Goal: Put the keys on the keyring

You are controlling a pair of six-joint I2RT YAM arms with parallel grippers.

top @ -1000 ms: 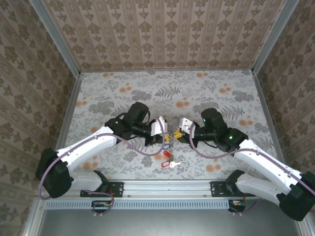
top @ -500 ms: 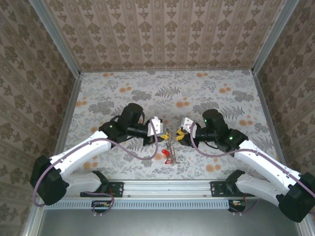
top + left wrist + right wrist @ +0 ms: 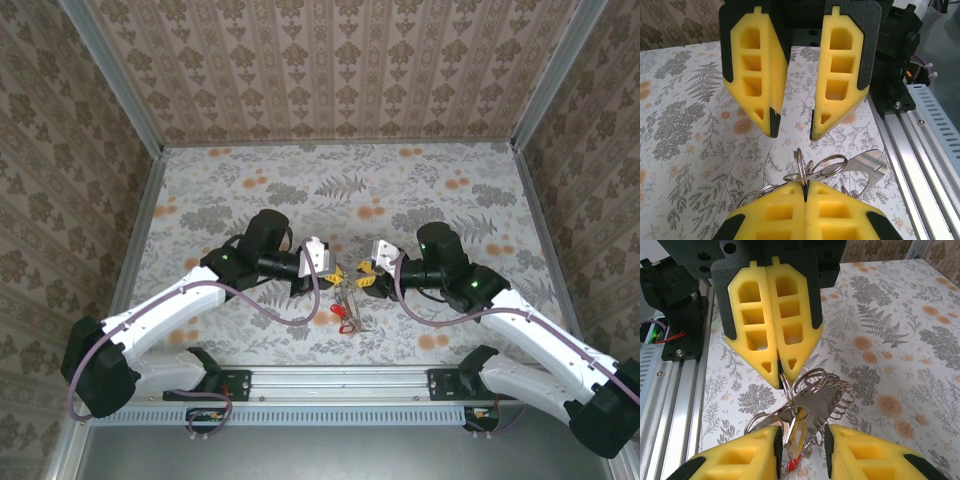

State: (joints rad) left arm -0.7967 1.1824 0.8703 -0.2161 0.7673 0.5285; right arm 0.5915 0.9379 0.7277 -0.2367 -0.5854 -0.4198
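While your left gripper (image 3: 332, 270) stands pinched fully closed on the keyring (image 3: 801, 162), its yellow pads (image 3: 790, 212) pressed flat together with the thin wire loop caught upright in the seam, your right gripper (image 3: 364, 275) faces it tip to tip over the near middle of the flowered table (image 3: 430, 190). Your right fingers (image 3: 747, 460) stand parted by a modest gap and grip nothing. A yellow-headed key (image 3: 798, 426) hangs in that gap, and you cannot tell from the wrist view whether it brushes either finger. Several wire loops bunch together with a flat silver tag (image 3: 867, 165) just beyond the left fingertips. Seen from above, the keys (image 3: 343, 305) hang between the two grippers and trail toward the near edge, a red head among them, close to the aluminium rail (image 3: 340, 380) that carries both arm bases.
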